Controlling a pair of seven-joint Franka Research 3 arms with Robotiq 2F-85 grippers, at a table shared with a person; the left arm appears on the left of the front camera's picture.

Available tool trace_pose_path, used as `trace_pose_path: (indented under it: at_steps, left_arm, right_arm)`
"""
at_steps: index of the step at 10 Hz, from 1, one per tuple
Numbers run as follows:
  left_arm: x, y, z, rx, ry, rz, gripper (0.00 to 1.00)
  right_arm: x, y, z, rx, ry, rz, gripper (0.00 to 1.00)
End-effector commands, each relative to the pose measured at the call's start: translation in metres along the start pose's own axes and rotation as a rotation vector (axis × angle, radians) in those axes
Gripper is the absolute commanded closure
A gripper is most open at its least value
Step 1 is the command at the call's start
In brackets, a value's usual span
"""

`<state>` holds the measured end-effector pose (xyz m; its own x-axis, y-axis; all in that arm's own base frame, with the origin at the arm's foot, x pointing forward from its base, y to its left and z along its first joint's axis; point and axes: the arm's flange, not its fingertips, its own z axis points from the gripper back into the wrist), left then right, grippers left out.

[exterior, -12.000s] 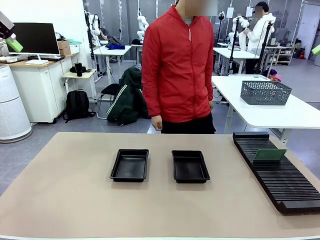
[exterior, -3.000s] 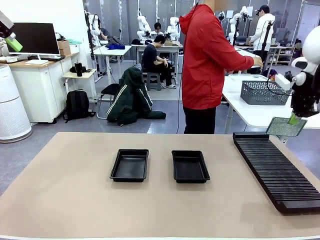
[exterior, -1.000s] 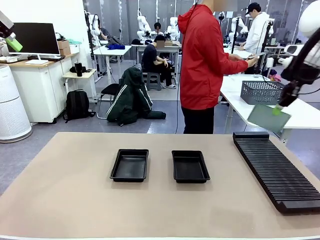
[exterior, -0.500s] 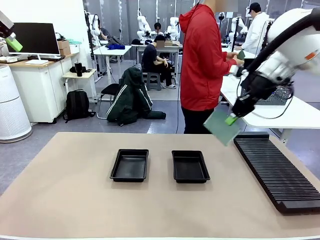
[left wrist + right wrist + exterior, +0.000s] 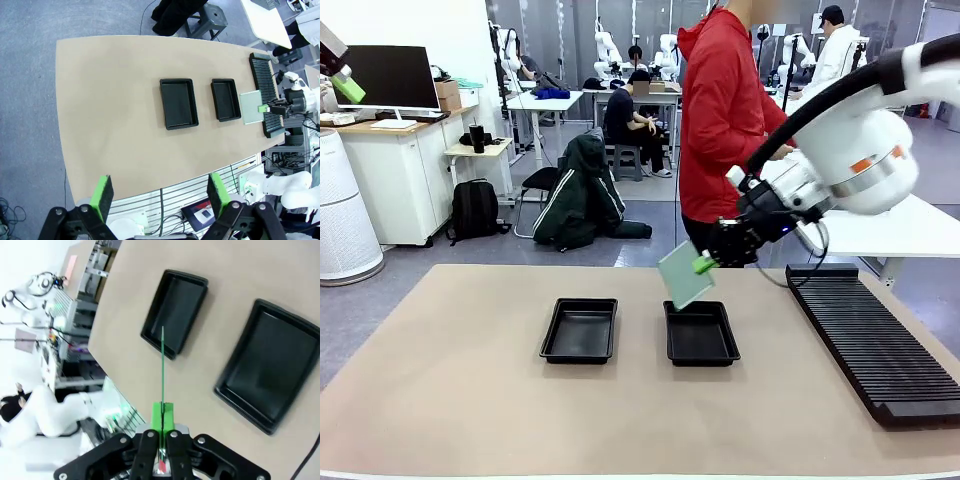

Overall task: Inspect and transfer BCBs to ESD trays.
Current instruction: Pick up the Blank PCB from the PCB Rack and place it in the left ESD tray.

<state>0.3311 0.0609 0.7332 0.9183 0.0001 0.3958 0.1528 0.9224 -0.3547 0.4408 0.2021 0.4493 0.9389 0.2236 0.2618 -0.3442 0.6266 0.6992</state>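
BCB [image 5: 683,277] in right claw [image 5: 703,264] — near tray [image 5: 701,360]

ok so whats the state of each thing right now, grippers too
BCB: clamped by one edge, in the air, tilted
right gripper: shut on the BCB
left gripper: open, empty, raised high
left tray: empty
right tray: empty
slotted rack: no boards in it
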Motion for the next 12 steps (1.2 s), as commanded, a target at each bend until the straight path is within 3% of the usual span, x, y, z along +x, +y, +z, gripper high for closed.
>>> trace_pose_path:
  at_steps: [1,7,12]
  left_arm:
    - [0.000,0.001,0.000,0.010,-0.001,0.000,0.00]
    - [0.000,0.001,0.000,0.010,-0.001,0.000,0.00]
    - [0.000,0.001,0.000,0.010,-0.001,0.000,0.00]
  right_arm:
    - [-0.001,0.007,-0.037,0.049,-0.124,-0.075,0.99]
    - [0.003,-0.005,-0.149,0.093,-0.195,-0.286,0.99]
    - [0.023,-0.017,-0.218,0.102,-0.158,-0.285,0.99]
